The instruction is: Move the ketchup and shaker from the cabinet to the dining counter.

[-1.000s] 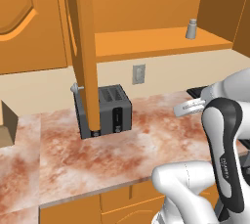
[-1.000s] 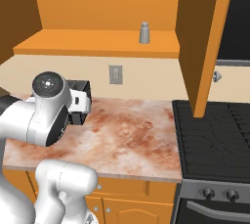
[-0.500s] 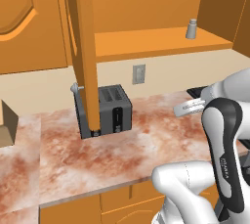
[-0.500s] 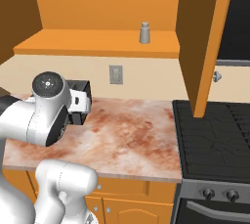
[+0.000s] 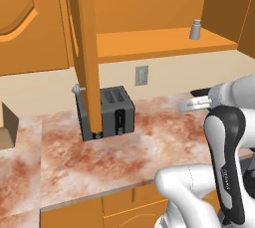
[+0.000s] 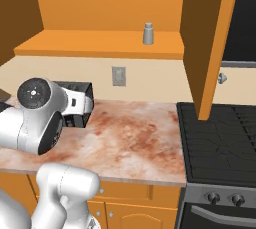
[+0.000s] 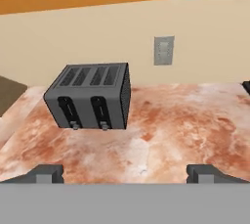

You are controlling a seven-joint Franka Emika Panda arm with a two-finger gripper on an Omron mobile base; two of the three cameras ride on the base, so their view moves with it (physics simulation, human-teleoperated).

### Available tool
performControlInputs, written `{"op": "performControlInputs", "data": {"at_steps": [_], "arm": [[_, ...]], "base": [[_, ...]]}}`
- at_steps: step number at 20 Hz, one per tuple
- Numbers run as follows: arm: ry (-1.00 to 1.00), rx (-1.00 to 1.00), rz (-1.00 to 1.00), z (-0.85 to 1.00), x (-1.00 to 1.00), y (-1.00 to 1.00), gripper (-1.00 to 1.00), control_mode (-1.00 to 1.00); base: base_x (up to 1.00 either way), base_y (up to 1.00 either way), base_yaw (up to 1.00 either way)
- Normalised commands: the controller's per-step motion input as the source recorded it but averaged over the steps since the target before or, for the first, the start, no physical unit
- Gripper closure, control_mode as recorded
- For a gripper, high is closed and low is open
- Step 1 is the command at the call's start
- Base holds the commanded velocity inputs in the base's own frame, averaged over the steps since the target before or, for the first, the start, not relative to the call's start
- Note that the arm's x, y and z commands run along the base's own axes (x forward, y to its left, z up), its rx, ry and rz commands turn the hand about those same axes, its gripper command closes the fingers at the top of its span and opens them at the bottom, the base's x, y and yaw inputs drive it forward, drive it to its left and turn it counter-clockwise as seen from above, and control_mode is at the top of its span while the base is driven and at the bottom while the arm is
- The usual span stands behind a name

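Note:
The light-grey shaker [image 5: 195, 29] [image 6: 148, 33] stands upright on the orange shelf of the open cabinet [image 5: 164, 42] [image 6: 100, 48], towards its right end. The ketchup is out of view, and so is the dining counter. My gripper [image 5: 192, 99] [image 7: 127, 174] hangs high over the marble worktop, at about the shelf's height and to the right of the toaster, pointing at the back wall. Its fingers stand wide apart and open, with nothing between them.
A grey toaster [image 5: 112, 110] [image 7: 93, 96] sits on the marble worktop [image 5: 149, 142] [image 6: 135, 138] under the open left cabinet door [image 5: 84, 48]. The right door [image 6: 207, 38] hangs open over a black stove [image 6: 220, 138]. A wall socket [image 7: 163, 50] is behind the worktop.

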Motion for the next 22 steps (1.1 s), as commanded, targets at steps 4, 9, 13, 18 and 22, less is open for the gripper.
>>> {"op": "performControlInputs", "data": {"at_steps": [4,9,13,18,22], "arm": [[-0.26,0.05,-0.4,0.35,0.0,-0.03,-1.0,-1.0],[-0.03,0.04,-0.57,0.39,0.0,-0.1,-1.0,-1.0],[0.14,0.01,-0.53,0.35,0.0,-0.22,-1.0,-1.0],[0.12,0.0,-0.35,0.38,0.0,-0.31,-1.0,-1.0],[0.09,0.0,-0.15,0.4,0.0,-0.38,-1.0,-1.0]], "base": [[0.0,0.0,0.0],[0.0,0.0,0.0],[0.0,0.0,0.0],[0.0,0.0,0.0],[0.0,0.0,0.0]]}}
